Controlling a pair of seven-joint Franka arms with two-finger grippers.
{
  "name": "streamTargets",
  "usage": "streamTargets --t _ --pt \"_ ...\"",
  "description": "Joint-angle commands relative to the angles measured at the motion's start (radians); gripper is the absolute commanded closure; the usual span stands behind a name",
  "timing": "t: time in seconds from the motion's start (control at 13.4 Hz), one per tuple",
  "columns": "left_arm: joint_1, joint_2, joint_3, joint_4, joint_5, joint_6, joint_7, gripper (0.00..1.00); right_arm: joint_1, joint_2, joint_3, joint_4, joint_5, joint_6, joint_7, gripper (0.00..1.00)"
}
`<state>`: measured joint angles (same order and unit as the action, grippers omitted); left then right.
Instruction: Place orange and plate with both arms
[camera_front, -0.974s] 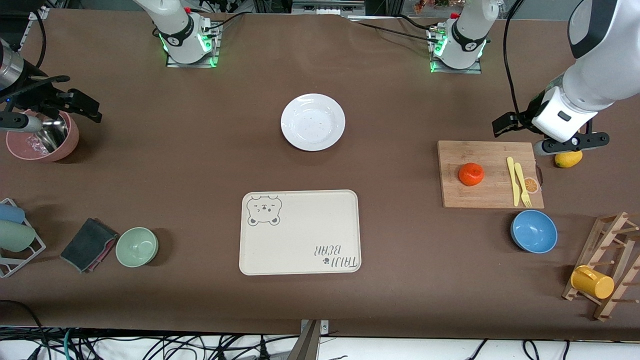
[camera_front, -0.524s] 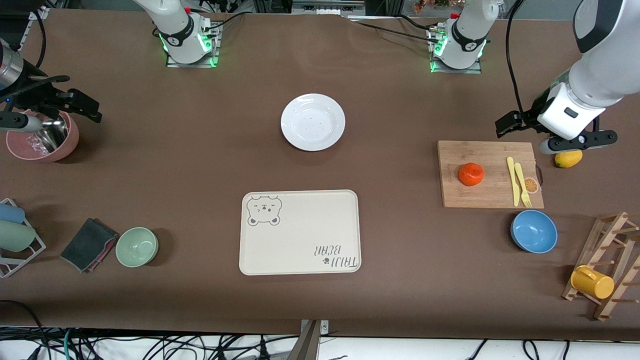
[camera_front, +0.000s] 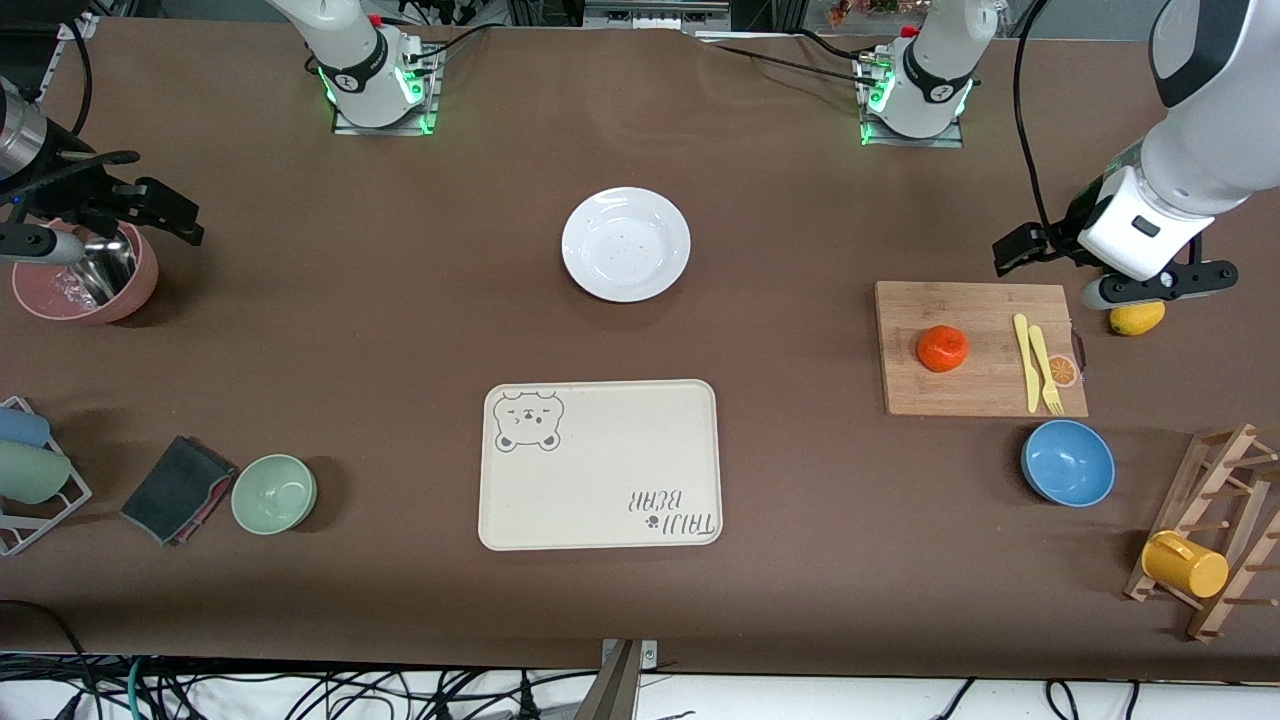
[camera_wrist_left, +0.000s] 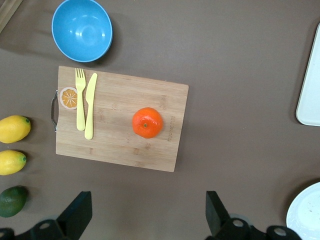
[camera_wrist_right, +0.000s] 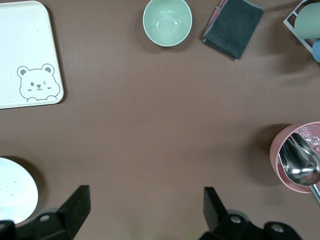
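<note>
Orange (camera_front: 942, 348) sits on the wooden cutting board (camera_front: 980, 347), toward the left arm's end of the surface, on the half of the board away from the yellow fork (camera_front: 1046, 370) and knife (camera_front: 1024, 362). Plate (camera_front: 626, 244) lies alone on the brown surface (camera_front: 400, 330) midway between the two arm bases, farther from the front camera than the cream bear tray (camera_front: 600, 464).

Left tool (camera_front: 1105, 270) hangs over the board's edge that lies farthest from the front camera, close to a lemon (camera_front: 1137, 318). In the left wrist view its fingers (camera_wrist_left: 75, 214) stand wide apart, nothing between them, with the orange (camera_wrist_left: 147, 122) ahead of the gap and roughly centred on it.

Right tool (camera_front: 110, 215) hovers over the pink bowl (camera_front: 85, 272) at the right arm's end of the surface, well apart from the plate. Fingers (camera_wrist_right: 75, 204) spread, empty; the plate's rim (camera_wrist_right: 17, 197) shows just at the frame edge.

Key relation: the left arm is clearly the nearer to the orange, the fruit sitting toward the front camera and toward the surface's middle from the tool. Round fruit, so no long axis to match. Judgement: a short advance and a drop should bring the open fingers astride it. The plate looks like the right arm's job, a long reach.
</note>
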<state>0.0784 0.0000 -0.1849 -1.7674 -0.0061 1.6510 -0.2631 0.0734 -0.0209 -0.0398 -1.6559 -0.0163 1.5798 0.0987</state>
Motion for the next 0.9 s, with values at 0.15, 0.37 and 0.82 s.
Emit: streamTargets --t 0.15,0.37,0.82 --pt "0.004 0.024 -0.005 0.022 0.020 -0.005 0.007 0.00 -0.001 0.004 0.000 0.024 0.013 -0.029 -0.014 0.00" --pt "0.006 0.020 -0.005 0.019 0.020 -0.010 0.008 0.00 -0.001 0.003 0.000 0.024 0.015 -0.035 -0.014 0.00" --pt "0.009 0.017 -0.001 0.020 0.018 -0.011 0.008 0.00 -0.001 0.003 0.006 0.024 0.013 -0.037 -0.013 0.00"
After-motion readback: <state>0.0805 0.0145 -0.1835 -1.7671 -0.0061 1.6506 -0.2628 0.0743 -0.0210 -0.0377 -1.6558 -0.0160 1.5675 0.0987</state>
